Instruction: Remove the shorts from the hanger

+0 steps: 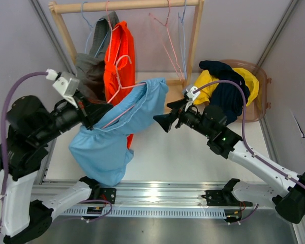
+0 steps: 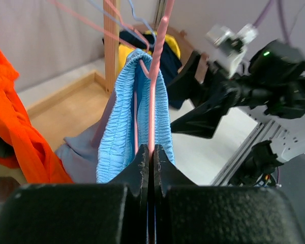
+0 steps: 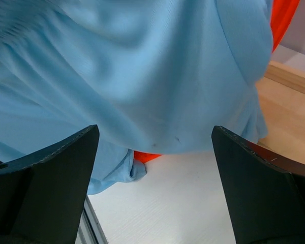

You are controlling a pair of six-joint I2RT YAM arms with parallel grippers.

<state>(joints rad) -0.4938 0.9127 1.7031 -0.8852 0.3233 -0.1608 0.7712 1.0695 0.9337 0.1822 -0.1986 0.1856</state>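
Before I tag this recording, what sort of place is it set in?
Likely a robotics lab cell, not a home: a metal mounting rail along a white table, plain grey walls boxing it in, and a small wooden clothes rack set up as a prop.

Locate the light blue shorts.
Top view, left of centre: blue shorts hang on the pink hanger pinched by the left gripper, beside the orange shorts.

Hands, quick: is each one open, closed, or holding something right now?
Left hand: closed on the pink hanger carrying the light blue shorts.
Right hand: wide open, holding nothing, close to the light blue shorts.
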